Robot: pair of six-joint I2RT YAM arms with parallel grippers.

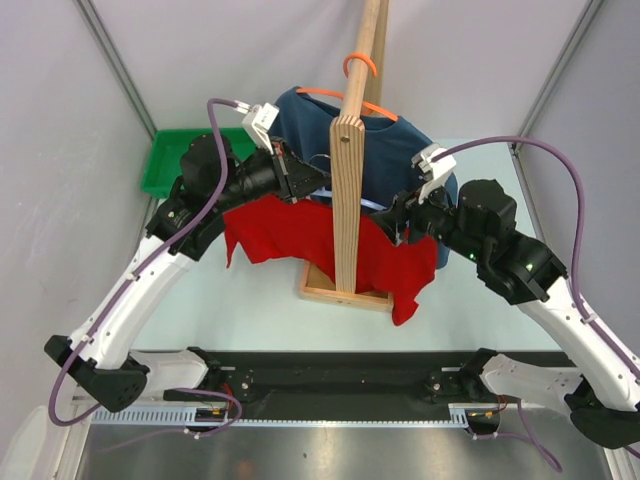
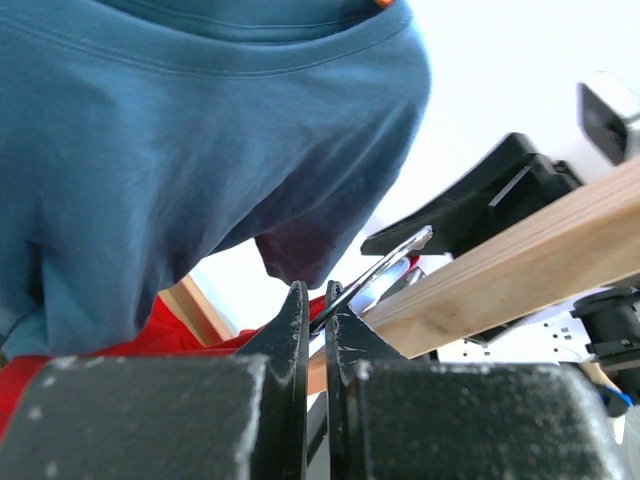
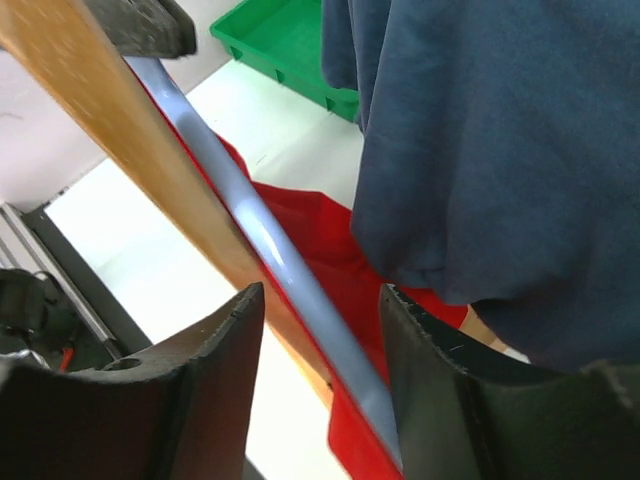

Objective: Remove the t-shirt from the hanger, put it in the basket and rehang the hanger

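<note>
Tee (image 1: 280, 230) on hanger (image 3: 270, 250); L hand (image 1: 312, 182) grips

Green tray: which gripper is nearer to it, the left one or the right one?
Left. The left gripper is between the green tray and the wooden post; the right gripper is beyond the post.

Red t-shirt (image 1: 282, 232) near blue t-shirt (image 1: 388, 150)
</note>
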